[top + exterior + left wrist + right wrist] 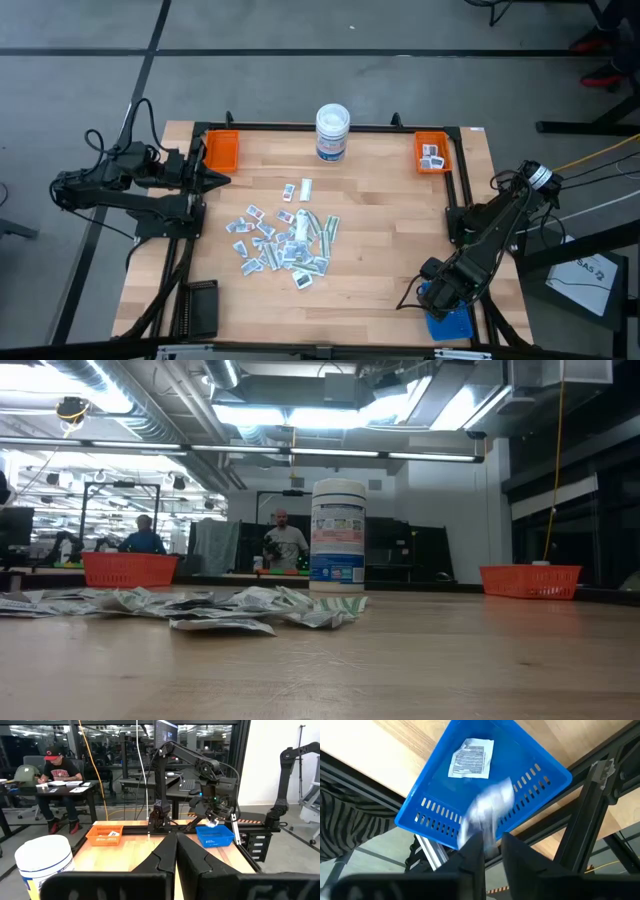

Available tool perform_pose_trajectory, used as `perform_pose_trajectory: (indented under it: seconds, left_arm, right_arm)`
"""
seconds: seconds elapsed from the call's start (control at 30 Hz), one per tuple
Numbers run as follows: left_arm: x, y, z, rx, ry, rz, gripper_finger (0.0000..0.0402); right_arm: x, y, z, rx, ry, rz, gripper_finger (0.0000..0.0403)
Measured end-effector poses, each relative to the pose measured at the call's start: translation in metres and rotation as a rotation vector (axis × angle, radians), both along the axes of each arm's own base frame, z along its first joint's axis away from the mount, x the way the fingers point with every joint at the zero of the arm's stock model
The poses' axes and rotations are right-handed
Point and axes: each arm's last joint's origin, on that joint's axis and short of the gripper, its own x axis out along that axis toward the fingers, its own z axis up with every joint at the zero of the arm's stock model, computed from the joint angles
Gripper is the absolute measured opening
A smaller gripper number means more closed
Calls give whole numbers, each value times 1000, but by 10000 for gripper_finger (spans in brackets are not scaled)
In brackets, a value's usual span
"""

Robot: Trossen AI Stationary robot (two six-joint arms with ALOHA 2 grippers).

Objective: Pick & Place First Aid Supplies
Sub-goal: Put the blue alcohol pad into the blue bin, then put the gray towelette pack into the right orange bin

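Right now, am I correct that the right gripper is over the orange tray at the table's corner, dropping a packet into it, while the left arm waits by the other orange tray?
Not quite: the right gripper is over the blue tray, not an orange one, as the right wrist view shows. A blurred packet is at its fingertips above that tray, and another packet already lies inside. The left gripper does wait by an orange tray.

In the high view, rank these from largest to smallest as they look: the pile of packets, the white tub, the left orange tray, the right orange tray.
1. Pile of packets, the widest spread.
2. White tub, somewhat larger than either tray.
3. and 4. Left orange tray and right orange tray look about alike; no ranking between them.
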Motion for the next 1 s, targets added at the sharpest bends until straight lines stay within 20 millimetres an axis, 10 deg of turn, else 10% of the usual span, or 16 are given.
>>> perform_pose_trajectory:
  seconds: [0.57,1.0]
  left_arm:
    - [0,0,0,0,0,0,4]
    - [0,0,0,0,0,0,4]
  right_arm:
    - [7,-1,-1,-48,-127,4,167]
    - [62,-26,5,-304,-701,109,168]
